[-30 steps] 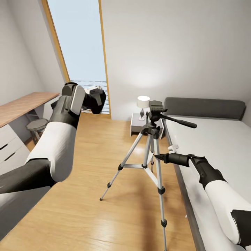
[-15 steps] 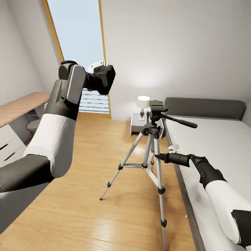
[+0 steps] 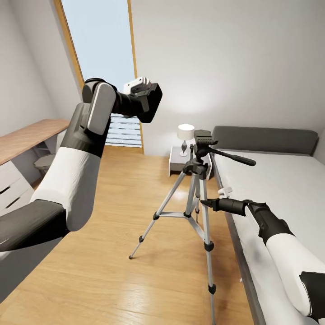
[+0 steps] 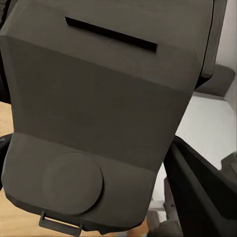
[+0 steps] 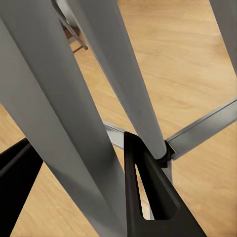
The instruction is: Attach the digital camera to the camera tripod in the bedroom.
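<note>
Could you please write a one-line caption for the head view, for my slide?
Left gripper holds the camera raised, up and left of the tripod, whose leg the right gripper grips beside the bed.

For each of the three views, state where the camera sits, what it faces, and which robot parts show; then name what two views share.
Head view: on the robot's head, facing forward and down at the camera tripod, the bed and the window; both arms show.
Left wrist view: near the left gripper, close against the digital camera; a dark finger shows.
Right wrist view: near the right gripper, facing the tripod's legs and the wood floor; its fingers show.
Shared: head and right wrist views both show the tripod.
</note>
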Robot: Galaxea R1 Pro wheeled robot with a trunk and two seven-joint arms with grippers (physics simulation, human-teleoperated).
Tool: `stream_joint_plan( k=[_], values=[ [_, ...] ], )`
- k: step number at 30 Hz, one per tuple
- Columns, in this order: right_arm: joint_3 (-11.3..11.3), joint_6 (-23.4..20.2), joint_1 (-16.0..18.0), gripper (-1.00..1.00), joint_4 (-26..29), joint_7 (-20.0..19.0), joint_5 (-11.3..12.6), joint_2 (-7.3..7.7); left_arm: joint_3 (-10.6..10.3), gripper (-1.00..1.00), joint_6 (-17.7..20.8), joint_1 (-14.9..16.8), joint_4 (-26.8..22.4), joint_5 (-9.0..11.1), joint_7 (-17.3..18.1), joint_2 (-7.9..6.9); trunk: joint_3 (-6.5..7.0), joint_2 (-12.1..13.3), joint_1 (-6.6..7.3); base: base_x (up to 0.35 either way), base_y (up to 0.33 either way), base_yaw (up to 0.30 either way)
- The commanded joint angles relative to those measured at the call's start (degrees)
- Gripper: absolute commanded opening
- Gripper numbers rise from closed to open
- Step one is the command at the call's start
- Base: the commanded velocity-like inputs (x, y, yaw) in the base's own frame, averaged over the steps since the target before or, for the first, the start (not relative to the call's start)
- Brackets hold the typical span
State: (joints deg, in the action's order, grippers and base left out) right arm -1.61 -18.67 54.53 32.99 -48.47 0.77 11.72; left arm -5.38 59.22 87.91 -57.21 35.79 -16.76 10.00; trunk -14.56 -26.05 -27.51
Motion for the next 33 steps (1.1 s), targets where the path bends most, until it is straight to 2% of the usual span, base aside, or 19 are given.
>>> stream_joint_plan(
  k=[1,5,10,13,16,17,20,25,29,31,33],
  values=[
    [-0.06,-0.23,0.05,-1.0,-2.67,-0.22,-2.29,0.03,-0.04,-1.0,0.1,0.06,-0.02,0.58,-0.57,0.0,-0.11,-0.09,-0.04,0.0,0.0,0.0],
    [-0.05,-0.26,0.05,-1.0,-2.67,-0.22,-2.29,-0.01,-0.46,-1.0,-0.21,0.06,-0.28,-0.4,-0.7,0.0,-0.11,-0.09,-0.04,0.0,0.0,0.0],
    [-0.06,-0.3,0.05,-1.0,-2.67,-0.22,-2.21,-0.03,-3.49,-1.0,-0.38,0.06,-0.1,-3.32,-1.69,0.0,-0.11,-0.09,-0.04,0.0,0.0,0.0],
    [-0.06,-0.31,0.05,-1.0,-2.67,-0.22,-2.19,-0.03,-4.37,-1.0,-0.21,0.05,-0.91,-4.25,-2.05,0.0,-0.11,-0.09,-0.04,0.0,0.0,0.0],
    [-0.06,-0.31,0.05,-1.0,-2.67,-0.22,-2.18,0.05,-6.41,-1.0,-0.12,0.01,-2.31,-5.0,-2.28,0.0,-0.11,-0.09,-0.04,0.0,0.0,0.0],
    [-0.06,-0.31,0.05,-1.0,-2.67,-0.22,-2.15,0.1,-8.02,-1.0,-0.05,0.03,-3.1,-5.12,-2.21,0.0,-0.11,-0.09,-0.04,0.0,0.0,0.0],
    [-0.06,-0.28,0.05,-1.0,-2.67,-0.22,-2.18,0.13,-10.76,-1.0,0.09,0.05,-4.57,-5.37,-2.13,0.0,-0.11,-0.09,-0.04,0.0,0.0,0.0],
    [-0.06,-0.24,0.05,-1.0,-2.67,-0.23,-2.29,0.04,-14.16,-1.0,0.17,0.06,-8.34,-5.85,-2.05,-1.44,-0.11,-0.09,-0.04,0.0,0.0,0.0],
    [-0.06,-0.23,0.05,-1.0,-2.67,-0.22,-2.33,0.04,-17.44,-1.0,0.14,0.06,-9.03,-6.04,-1.64,-2.8,-0.11,-0.09,-0.04,0.0,0.0,0.0],
    [-0.06,-0.23,0.05,-1.0,-2.67,-0.22,-2.34,0.09,-18.15,-1.0,0.12,0.12,-8.47,-6.04,-0.48,-3.31,-0.11,-0.09,-0.04,0.0,0.0,0.0],
    [-0.06,-0.23,0.05,-1.0,-2.67,-0.21,-2.34,0.07,-18.61,-1.0,0.1,0.92,-6.47,-6.08,4.06,-4.18,-0.11,-0.09,-0.04,0.0,0.0,0.0]
  ],
)
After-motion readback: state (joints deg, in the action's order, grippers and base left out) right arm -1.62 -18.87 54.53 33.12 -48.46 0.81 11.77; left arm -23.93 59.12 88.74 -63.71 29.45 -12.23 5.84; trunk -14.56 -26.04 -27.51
